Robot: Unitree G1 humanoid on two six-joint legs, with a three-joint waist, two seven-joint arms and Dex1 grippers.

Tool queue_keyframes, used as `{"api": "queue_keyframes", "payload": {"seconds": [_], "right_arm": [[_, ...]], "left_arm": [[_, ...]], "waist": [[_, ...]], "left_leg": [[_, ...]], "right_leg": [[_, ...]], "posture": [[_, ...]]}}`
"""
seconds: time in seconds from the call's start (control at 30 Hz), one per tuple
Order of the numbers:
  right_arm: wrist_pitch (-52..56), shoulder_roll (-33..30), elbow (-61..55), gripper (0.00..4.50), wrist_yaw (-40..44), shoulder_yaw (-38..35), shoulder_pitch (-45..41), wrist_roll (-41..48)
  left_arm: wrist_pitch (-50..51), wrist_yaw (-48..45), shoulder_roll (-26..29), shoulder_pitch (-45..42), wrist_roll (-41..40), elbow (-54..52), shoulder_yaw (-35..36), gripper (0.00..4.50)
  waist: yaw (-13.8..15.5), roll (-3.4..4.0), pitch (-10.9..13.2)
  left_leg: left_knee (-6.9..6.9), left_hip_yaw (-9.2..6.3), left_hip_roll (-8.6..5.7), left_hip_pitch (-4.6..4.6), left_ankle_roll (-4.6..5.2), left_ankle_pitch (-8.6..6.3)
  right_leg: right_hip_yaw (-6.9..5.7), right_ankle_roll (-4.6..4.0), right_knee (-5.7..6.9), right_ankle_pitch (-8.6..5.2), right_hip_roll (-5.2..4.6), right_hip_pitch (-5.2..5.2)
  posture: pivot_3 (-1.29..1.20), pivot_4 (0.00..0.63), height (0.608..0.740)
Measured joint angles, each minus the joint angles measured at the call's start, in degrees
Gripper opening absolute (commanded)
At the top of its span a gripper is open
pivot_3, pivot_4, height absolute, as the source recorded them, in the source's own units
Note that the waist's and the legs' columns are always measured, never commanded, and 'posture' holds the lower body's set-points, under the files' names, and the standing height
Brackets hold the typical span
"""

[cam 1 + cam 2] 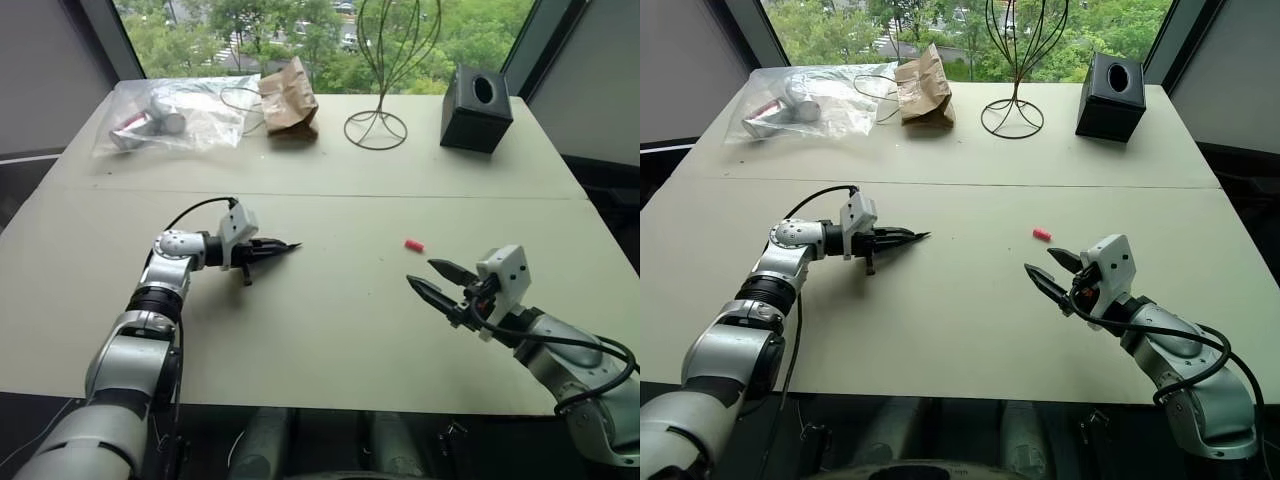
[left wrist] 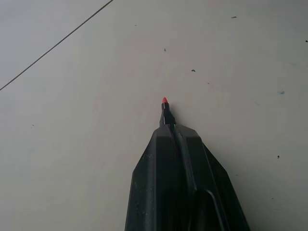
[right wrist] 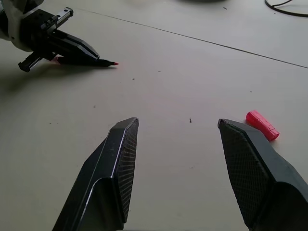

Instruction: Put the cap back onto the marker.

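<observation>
Right gripper (image 1: pixel 432 278) jaws apart, empty; left gripper (image 1: pixel 283 247) shut above one marker (image 2: pixel 166 109); one cap (image 1: pixel 414 244) loose.

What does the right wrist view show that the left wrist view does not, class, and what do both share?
Right wrist view alone: the cap lying on the table, the open right gripper, and the left gripper seen from outside. Left wrist view alone: a close look along the shut left gripper's fingers over the marker. Both share the marker's red tip and the pale table.
</observation>
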Motion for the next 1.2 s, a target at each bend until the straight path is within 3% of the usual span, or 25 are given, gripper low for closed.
{"api": "queue_keyframes", "payload": {"seconds": [0.23,0.33,0.5,1.0,1.1,1.2], "right_arm": [[-0.32,0.12,0.47,2.73,0.48,0.02,0.0,-0.43],[-0.63,0.15,1.23,2.73,0.59,0.15,-0.04,-0.6],[-0.92,0.15,1.33,2.73,0.96,0.28,-0.05,-0.96],[-2.2,1.37,2.31,2.73,0.79,1.14,-0.13,-2.12],[-2.27,1.47,2.31,2.73,0.63,1.5,-0.11,-2.39],[-2.26,1.84,2.31,2.73,0.3,1.57,-0.1,-2.4]], "left_arm": [[-0.89,0.53,0.64,0.24,1.04,-0.83,-0.1,0.06],[-0.35,0.64,0.66,0.24,0.94,-0.83,0.01,0.93],[0.02,1.0,1.3,0.19,1.46,-1.3,-0.21,3.39],[3.42,-1.6,3.81,-1.28,4.51,-2.09,-2.03,3.39],[4.19,-2.69,3.87,-1.2,4.33,-2.07,-2.25,2.5],[4.62,-4.08,3.86,-0.74,4.02,-2.08,-2.29,0.98]], "waist": [[-0.01,0.0,0.0],[-0.01,0.0,0.0],[-0.03,0.0,0.0],[-0.02,0.0,0.0],[-0.04,0.0,0.0],[-0.08,0.0,0.0]], "left_leg": [[0.0,-0.01,0.0,0.0,0.0,0.0],[0.0,0.0,0.0,0.0,0.0,0.0],[-0.01,0.0,0.0,-0.01,0.0,0.0],[-0.01,0.0,0.0,-0.01,0.0,0.0],[-0.01,0.0,0.0,-0.01,0.0,0.0],[-0.01,-0.02,0.01,0.01,0.0,0.0]], "right_leg": [[0.0,0.0,0.01,0.0,0.0,0.0],[0.0,0.0,0.01,0.0,0.0,0.0],[0.0,0.0,0.01,0.0,0.0,-0.01],[0.0,0.01,0.01,-0.01,0.01,-0.02],[0.0,0.01,0.01,-0.01,0.01,-0.02],[0.0,0.0,0.04,0.0,0.01,-0.02]], "posture": [[0.0,0.15,0.74],[0.0,0.15,0.74],[0.0,0.15,0.74],[0.0,0.15,0.74],[0.0,0.15,0.74],[0.0,0.15,0.74]]}}
